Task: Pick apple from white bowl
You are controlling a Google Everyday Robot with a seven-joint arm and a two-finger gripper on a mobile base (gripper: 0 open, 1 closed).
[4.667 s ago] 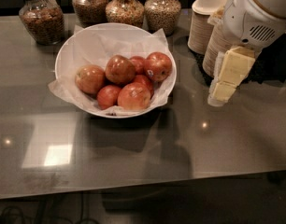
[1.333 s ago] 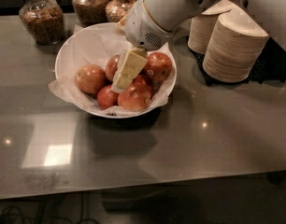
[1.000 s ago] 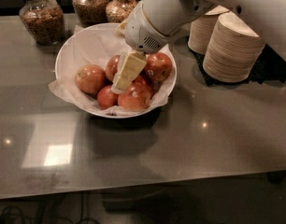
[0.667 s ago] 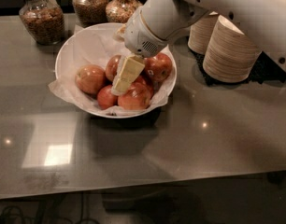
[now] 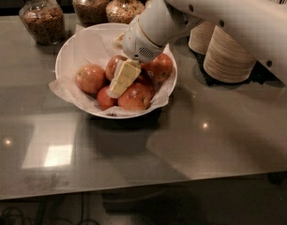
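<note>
The white bowl (image 5: 68, 55), lined with crumpled white paper, stands on the grey table left of centre and holds several red apples. My gripper (image 5: 123, 80) hangs from the white arm and is down inside the bowl, in the middle of the pile. It partly covers the apple (image 5: 111, 66), a large red one with an orange blush at the pile's centre. Other apples lie to the left (image 5: 90, 78), to the right (image 5: 160, 67) and at the front (image 5: 135, 97). Whether the gripper touches the apple does not show.
Glass jars of grains (image 5: 40, 18) (image 5: 91, 4) stand behind the bowl. Stacks of tan paper bowls (image 5: 228, 55) stand to the right, under the arm. The table's front edge (image 5: 143, 187) runs across the lower part of the view.
The arm has swung from beside the paper bowl stacks over to the white bowl. In the last second the gripper has sunk a little lower among the apples.
</note>
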